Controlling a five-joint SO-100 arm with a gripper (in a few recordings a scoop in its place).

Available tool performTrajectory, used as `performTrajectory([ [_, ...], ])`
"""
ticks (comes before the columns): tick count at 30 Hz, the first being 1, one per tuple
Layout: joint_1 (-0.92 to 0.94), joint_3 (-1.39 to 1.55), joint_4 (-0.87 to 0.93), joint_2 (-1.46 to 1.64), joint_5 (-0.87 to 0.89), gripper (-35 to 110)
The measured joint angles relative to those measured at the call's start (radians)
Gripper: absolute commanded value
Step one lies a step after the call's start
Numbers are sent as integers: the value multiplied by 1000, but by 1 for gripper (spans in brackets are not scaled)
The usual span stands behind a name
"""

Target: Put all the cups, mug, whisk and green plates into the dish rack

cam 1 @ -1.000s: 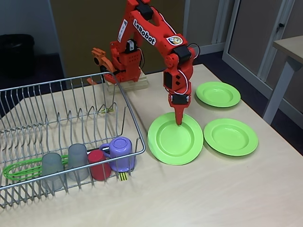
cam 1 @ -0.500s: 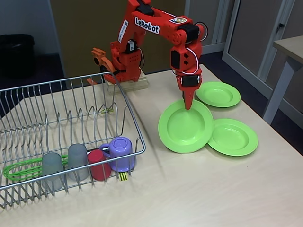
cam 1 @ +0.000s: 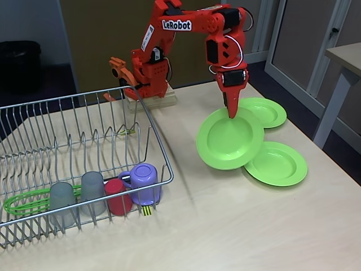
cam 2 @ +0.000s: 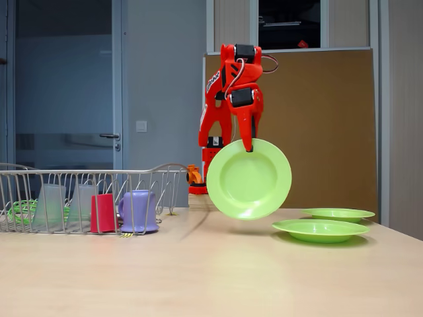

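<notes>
A round lime-green plastic plate point(cam 1: 229, 139) point(cam 2: 248, 179) is held clear of the pale wooden table point(cam 1: 237, 226) point(cam 2: 198, 271), tilted nearly on edge, its top rim clenched in the red two-finger gripper point(cam 1: 231, 110) point(cam 2: 250, 146); two more such plates point(cam 1: 275, 163) point(cam 2: 320, 229) are seen lying flat on the table just beside it. In the large silver wire dish rack point(cam 1: 84, 121) point(cam 2: 86, 175), two translucent grey tumblers point(cam 1: 62, 204) point(cam 2: 49, 206), a short red cup point(cam 1: 118, 196) point(cam 2: 102, 212) and a lilac mug point(cam 1: 144, 184) point(cam 2: 139, 211) are lined up, upside down, along the front edge; the green-wired whisk point(cam 1: 25, 203) point(cam 2: 20, 208) is laid behind them.

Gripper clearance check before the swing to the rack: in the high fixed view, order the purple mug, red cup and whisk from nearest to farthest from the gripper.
From the gripper:
1. Purple mug, rack's front right.
2. Red cup, left of the mug.
3. Whisk, rack's far left.
</notes>
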Motion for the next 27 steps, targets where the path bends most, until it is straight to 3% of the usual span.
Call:
performTrajectory([
  [11,35,-264,46,-11,-155,0],
  [27,396,-28,-3,370,-273,0],
])
